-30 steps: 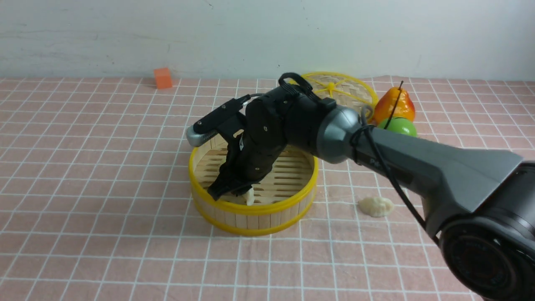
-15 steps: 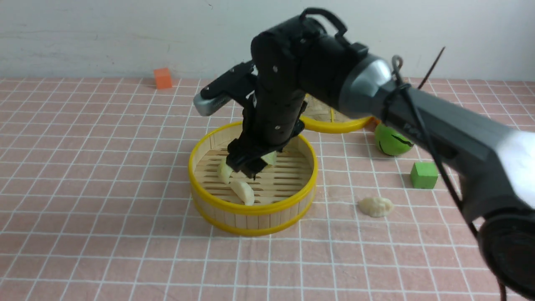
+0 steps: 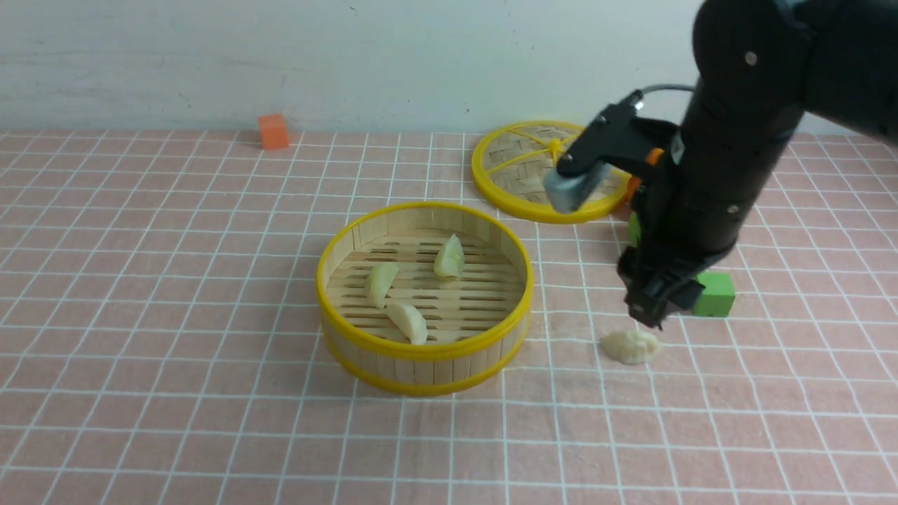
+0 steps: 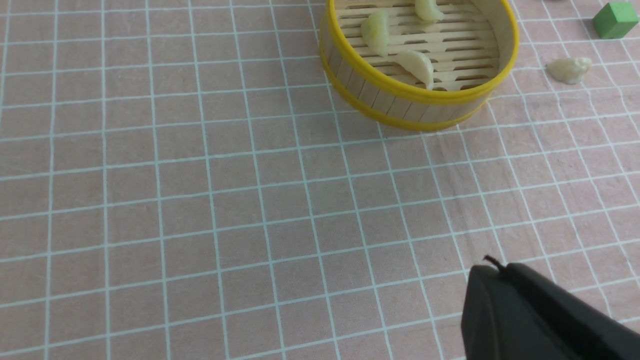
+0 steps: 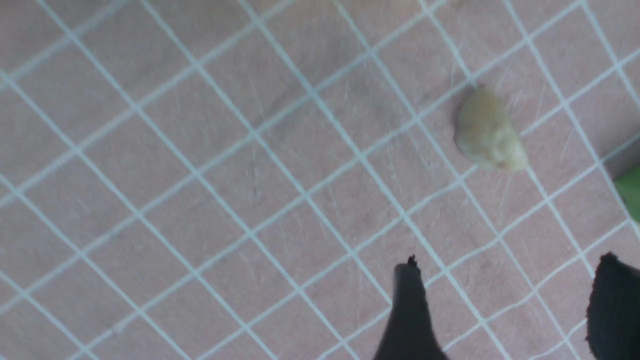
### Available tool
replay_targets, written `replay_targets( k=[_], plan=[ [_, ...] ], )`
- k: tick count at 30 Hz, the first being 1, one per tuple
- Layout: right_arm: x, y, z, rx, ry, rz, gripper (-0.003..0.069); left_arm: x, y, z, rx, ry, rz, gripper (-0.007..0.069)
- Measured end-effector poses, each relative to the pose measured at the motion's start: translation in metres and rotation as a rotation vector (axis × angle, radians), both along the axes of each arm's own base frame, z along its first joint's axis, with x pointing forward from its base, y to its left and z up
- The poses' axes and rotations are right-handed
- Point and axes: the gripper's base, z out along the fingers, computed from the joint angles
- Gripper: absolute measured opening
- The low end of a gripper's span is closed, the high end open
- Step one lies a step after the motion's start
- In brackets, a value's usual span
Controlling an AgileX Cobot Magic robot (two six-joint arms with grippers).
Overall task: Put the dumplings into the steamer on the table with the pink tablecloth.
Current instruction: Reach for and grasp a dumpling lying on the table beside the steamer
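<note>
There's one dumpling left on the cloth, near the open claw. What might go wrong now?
The last dumpling lies close to the green cube; the open right gripper might bump the cube when it comes down. The dumpling looks small and lumpy, so it may slip from the grip.

Three pale dumplings (image 3: 407,321) inside yellow-rimmed steamer (image 3: 421,352), fourth dumpling (image 3: 631,346) outside on pink tablecloth (image 3: 175,280)

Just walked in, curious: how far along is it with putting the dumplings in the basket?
Done: three pale crescent dumplings lie in the round yellow-rimmed bamboo steamer. In hand: nothing; the open right hand hovers near the last cream dumpling on the pink checked cloth. Left: that one.
</note>
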Motion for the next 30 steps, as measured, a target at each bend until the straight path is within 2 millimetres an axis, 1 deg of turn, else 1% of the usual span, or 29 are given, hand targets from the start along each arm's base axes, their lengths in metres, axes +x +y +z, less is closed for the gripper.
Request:
replay_targets(
  k=[3,4,5,9,10,13,14,15,18,21,25,28,29,30],
  plan=[
    [0.013,-0.012,-0.022,0.031,-0.006,0.011,0.0417,0.0,0.0,0.0,-0.001,0.0,-0.001,-0.0011],
    [0.018,-0.014,-0.028,0.037,-0.011,0.01,0.0408,0.0,0.0,0.0,-0.001,0.0,-0.001,-0.0011],
    [0.019,-0.014,-0.029,0.039,-0.012,0.007,0.0408,0.0,0.0,0.0,-0.001,0.0,-0.001,-0.0011],
    [0.038,-0.018,-0.053,0.037,-0.031,0.003,0.0373,0.0,0.0,0.0,-0.001,0.0,-0.001,-0.0005],
    [0.043,-0.018,-0.062,0.029,-0.037,0.017,0.0363,0.0,0.0,0.0,-0.001,0.0,-0.001,-0.0003],
    [0.053,-0.016,-0.079,0.012,-0.048,0.045,0.0345,0.0,0.0,0.0,-0.004,0.002,-0.003,-0.0001],
    [0.059,-0.015,-0.092,0.0,-0.058,0.065,0.0335,0.0,-0.001,0.0,-0.008,0.004,-0.005,0.0],
    [0.062,-0.014,-0.099,-0.007,-0.063,0.073,0.0331,-0.001,-0.001,0.0,-0.012,0.005,-0.008,0.0001],
    [0.069,-0.013,-0.117,-0.016,-0.064,0.082,0.0327,-0.001,-0.002,0.0,-0.023,0.01,-0.015,0.0004],
    [0.071,-0.012,-0.133,-0.027,-0.034,0.087,0.0327,-0.001,-0.003,0.0,-0.033,0.014,-0.02,0.0004],
    [0.07,-0.012,-0.134,-0.031,-0.017,0.087,0.0318,-0.002,-0.004,0.0,-0.037,0.016,-0.023,0.0009],
    [0.068,-0.012,-0.13,-0.034,0.033,0.082,0.0253,-0.002,-0.004,0.0,-0.037,0.016,-0.023,0.0015],
    [0.068,-0.012,-0.13,-0.034,0.031,0.082,0.0249,-0.002,-0.004,0.0,-0.037,0.016,-0.023,0.0015],
    [0.065,-0.012,-0.128,-0.035,0.08,0.067,0.0241,-0.002,-0.004,0.0,-0.037,0.016,-0.023,0.0017]
  ],
)
